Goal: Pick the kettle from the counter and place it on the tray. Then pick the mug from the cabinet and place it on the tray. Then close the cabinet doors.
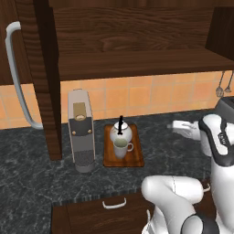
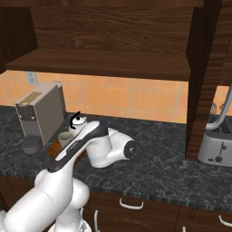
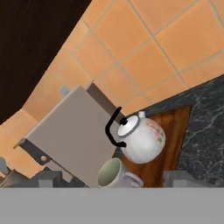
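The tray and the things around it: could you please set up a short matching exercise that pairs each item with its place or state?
Items:
1. kettle
2. mug
3. coffee machine
4. cabinet doors

Places or states:
A. standing open
B. on the counter, left of the tray
C. at the tray's back, nearer the tiled wall
D. at the tray's front, nearer the drawer

Pairs: 1-C, 2-D, 3-B, 4-A

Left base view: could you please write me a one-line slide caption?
Kettle and mug sit on the tray; cabinet doors open.
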